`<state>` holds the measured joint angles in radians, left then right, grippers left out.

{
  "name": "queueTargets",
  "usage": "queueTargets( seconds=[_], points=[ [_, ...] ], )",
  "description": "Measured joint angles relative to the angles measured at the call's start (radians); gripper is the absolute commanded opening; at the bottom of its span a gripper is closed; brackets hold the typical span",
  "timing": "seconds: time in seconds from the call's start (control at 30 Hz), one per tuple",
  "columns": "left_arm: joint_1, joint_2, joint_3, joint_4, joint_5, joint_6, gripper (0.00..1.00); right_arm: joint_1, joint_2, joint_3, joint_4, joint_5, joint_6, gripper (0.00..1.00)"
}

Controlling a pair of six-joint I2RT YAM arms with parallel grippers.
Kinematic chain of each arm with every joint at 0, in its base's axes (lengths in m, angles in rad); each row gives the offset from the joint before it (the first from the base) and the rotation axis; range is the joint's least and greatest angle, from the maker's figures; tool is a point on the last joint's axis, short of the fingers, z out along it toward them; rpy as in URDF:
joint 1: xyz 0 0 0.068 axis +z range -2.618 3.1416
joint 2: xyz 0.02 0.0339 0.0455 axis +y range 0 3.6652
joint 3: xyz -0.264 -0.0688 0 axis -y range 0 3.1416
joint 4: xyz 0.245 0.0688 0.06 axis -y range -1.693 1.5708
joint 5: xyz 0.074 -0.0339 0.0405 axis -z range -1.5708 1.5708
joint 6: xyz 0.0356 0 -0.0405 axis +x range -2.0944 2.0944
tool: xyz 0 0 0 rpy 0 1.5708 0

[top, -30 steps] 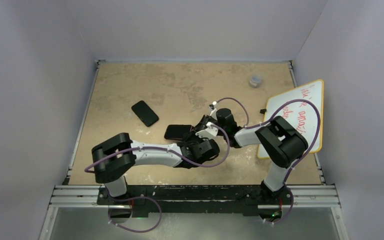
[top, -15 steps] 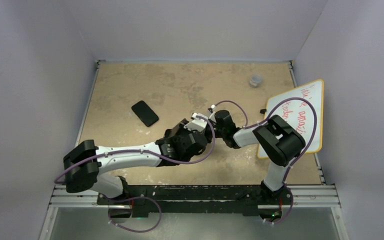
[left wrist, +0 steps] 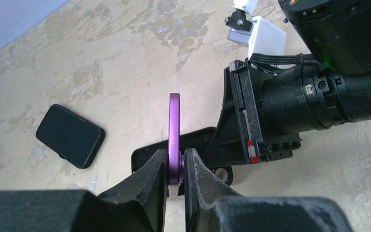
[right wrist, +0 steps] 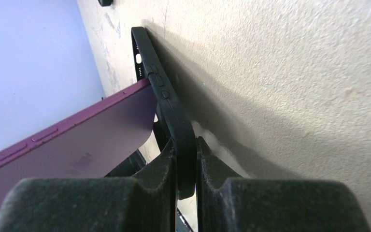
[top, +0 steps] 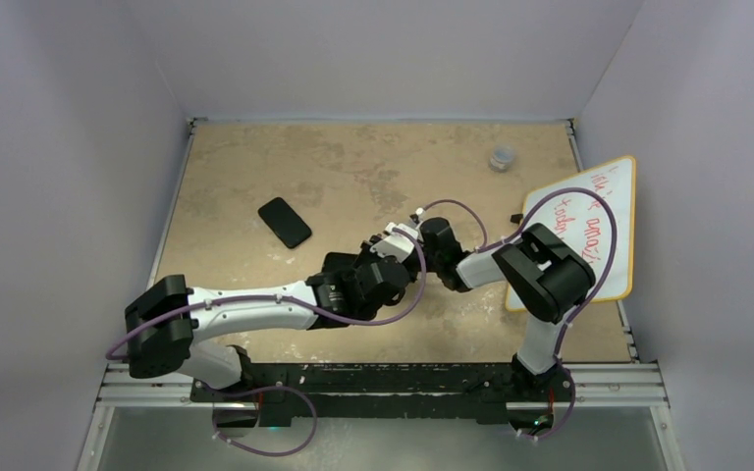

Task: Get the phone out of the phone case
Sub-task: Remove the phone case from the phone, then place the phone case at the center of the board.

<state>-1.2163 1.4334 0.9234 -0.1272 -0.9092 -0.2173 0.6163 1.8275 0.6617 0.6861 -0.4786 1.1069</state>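
In the left wrist view my left gripper (left wrist: 175,169) is shut on the purple phone (left wrist: 175,123), held edge-up and lifted off the black phone case (left wrist: 200,141). The case lies on the table just below it. My right gripper (right wrist: 187,164) is shut on the rim of the case (right wrist: 166,96), close to the table surface. The phone's purple back (right wrist: 77,140) shows to its left, clear of the case. In the top view both grippers meet at mid-table (top: 393,257), and the arms mostly hide the phone and case.
A second black slab, a phone or a case (top: 285,222), lies flat to the left and also shows in the left wrist view (left wrist: 70,141). A whiteboard with red writing (top: 589,226) leans at the right edge. A small grey cup (top: 502,157) stands at the back right.
My left arm has swung its elbow out to the left and its gripper has risen. The black case that showed beside it one second ago is now partly covered by the arms.
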Motion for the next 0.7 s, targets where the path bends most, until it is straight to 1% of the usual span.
queueTargets(
  seconds=[0.17,0.4,0.53,0.7],
  points=[
    [-0.01,-0.006,0.0,-0.002,-0.004,0.017,0.0,-0.043,-0.023,0.0,-0.017,0.028,-0.015,0.0],
    [-0.019,-0.083,-0.032,0.014,-0.016,0.057,0.0,-0.194,-0.104,-0.025,-0.038,0.103,-0.034,0.0],
    [-0.033,-0.095,-0.075,0.059,-0.024,0.106,0.0,-0.262,-0.14,-0.05,-0.051,0.159,-0.034,0.01],
    [-0.048,-0.095,-0.139,0.145,-0.014,0.202,0.0,-0.292,-0.219,-0.1,-0.102,0.257,-0.034,0.2]
  ],
)
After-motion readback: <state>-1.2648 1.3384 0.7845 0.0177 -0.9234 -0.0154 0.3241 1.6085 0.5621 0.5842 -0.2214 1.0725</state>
